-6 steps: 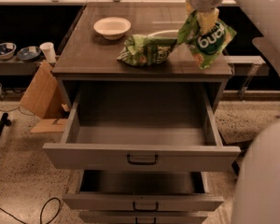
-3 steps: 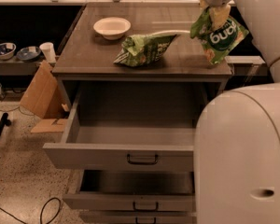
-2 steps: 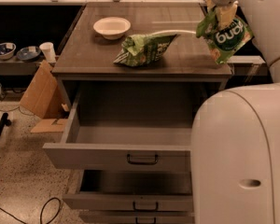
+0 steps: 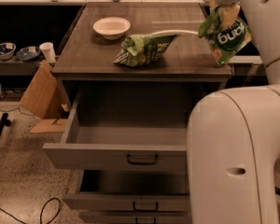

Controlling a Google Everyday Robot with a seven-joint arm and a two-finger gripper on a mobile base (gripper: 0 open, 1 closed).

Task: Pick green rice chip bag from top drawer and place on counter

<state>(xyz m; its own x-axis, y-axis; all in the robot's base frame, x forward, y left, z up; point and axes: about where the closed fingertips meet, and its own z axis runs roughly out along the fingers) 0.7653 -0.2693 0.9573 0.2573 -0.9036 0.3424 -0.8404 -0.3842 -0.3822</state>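
Light green foil marks the green rice chip bag [image 4: 226, 36], which is held up at the far right of the camera view, its white "buck" letters tilted on a dark green patch. The bag is gripped by its crumpled top edge in the hand [image 4: 220, 9], whose fingers are clamped together on the foil near the top right corner of the view. The bag hangs over the right front corner of the desk [image 4: 84, 50]; whether its lower end touches the wood-grain surface cannot be told. On the desk a white bowl [image 4: 111, 27] is set towards the back left, and a darker green leafy bag [image 4: 142, 48] is laid near the middle, its white striped edge stretched out towards the held bag. The two bags are seen apart. Below the desk the top drawer [image 4: 102, 157] is pulled well out, and its grey floor is visible behind the dark handle [image 4: 142, 160]. A shallower lower drawer [image 4: 130, 200] is also pulled out beneath it. Much of the right foreground is covered by the robot's white body [image 4: 228, 157]. To the left of the cabinet a piece of cardboard [image 4: 37, 94] is propped, and a white cup [image 4: 48, 52] is stood on a low shelf beside it.
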